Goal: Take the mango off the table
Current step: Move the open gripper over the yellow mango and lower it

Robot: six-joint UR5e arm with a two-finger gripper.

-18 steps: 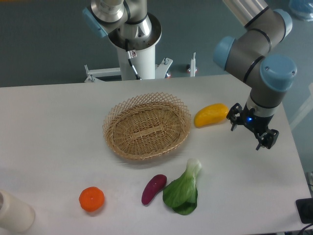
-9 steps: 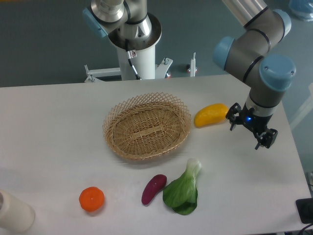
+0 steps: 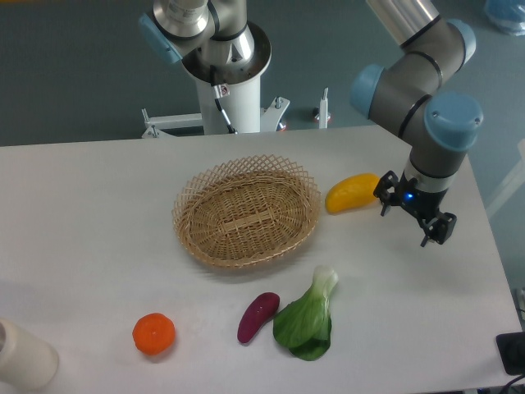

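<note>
The mango point(image 3: 353, 192) is a glossy yellow-orange oblong fruit lying on the white table point(image 3: 98, 213), just right of the wicker basket. My gripper point(image 3: 410, 215) hangs well above the table right of the mango's right end, beside it and not around it. Its two dark fingers point(image 3: 432, 228) stand apart with nothing between them, so it is open and empty.
A wicker basket point(image 3: 247, 211) sits mid-table. In front lie a purple eggplant point(image 3: 257, 316), a green bok choy point(image 3: 308, 316) and a round orange fruit point(image 3: 154, 333). A white cylinder point(image 3: 23, 355) stands at the front left corner. The table's right edge is near the gripper.
My gripper and arm have shifted a little to the left, toward the mango's right end. The mango and the other things have not moved.
</note>
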